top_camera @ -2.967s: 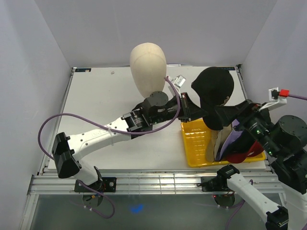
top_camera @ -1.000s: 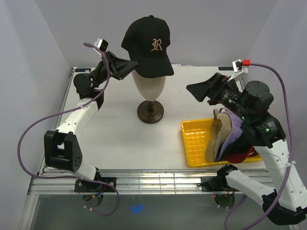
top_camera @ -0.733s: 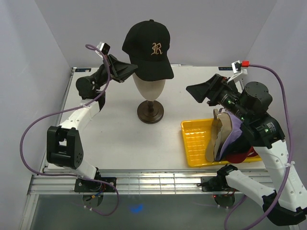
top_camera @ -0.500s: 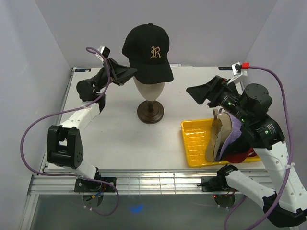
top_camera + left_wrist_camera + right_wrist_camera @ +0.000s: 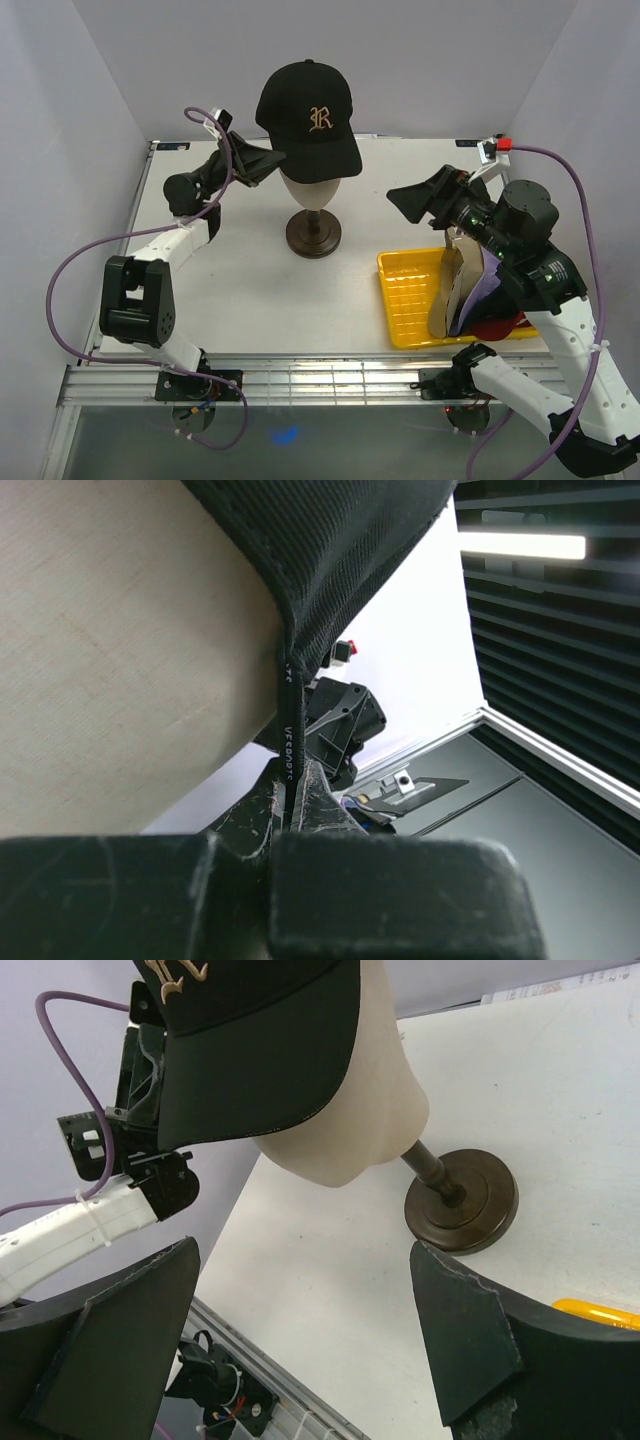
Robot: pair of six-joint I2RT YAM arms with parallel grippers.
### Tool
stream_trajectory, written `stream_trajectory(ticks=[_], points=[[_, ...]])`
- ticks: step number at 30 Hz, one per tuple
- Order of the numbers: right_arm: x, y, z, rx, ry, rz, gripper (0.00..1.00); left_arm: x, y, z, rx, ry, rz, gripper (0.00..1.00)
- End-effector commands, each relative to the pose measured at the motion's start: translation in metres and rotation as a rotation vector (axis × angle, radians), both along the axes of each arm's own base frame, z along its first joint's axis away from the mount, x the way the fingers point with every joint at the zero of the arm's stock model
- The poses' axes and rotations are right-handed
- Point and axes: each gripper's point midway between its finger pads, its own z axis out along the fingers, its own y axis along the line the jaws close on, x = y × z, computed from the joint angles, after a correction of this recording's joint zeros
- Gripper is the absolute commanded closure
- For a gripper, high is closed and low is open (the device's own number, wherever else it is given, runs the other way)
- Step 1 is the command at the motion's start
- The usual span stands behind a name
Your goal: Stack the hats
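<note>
The white table (image 5: 230,290) is the broadest thing under me, and the beige mannequin head (image 5: 312,196) stands on its dark wooden stand (image 5: 314,234) toward the far middle of it; I place everything else from that head. The yellow tray (image 5: 405,300) lies to the head's right and nearer my bases, well apart from the stand. Three caps stand on edge in the tray, packed together: a tan cap (image 5: 447,285) on the side closest to the head, a lavender cap (image 5: 488,285) behind it, and a red cap (image 5: 497,328) lowest and farthest from the head. I cannot make out any further cap among them. The black cap with the gold R (image 5: 308,115) sits on top of the head, its brim pointing to the head's right and toward my bases. My left gripper (image 5: 268,160) reaches in from the head's left, and its fingers are pressed tight together on the cap's side hem, which runs as a thin black strip down between them, right against the head's side. My right gripper (image 5: 425,195) hangs in the air to the head's right, above the tray's far edge, fingers spread wide with nothing between them, facing the head and the cap's brim.
</note>
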Motion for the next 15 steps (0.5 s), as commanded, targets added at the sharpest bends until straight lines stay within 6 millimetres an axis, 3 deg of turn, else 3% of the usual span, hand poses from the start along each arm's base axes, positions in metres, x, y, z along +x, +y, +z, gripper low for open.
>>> stream_trajectory(ticks=[1, 15], points=[[-0.001, -0.004, 0.014, 0.027, -0.059, -0.015, 0.09, -0.022, 0.012, 0.006, -0.059, -0.038, -0.067, 1.00], [0.001, -0.004, 0.000, 0.013, -0.046, -0.022, 0.09, -0.021, 0.018, -0.013, -0.033, 0.008, -0.077, 1.00]])
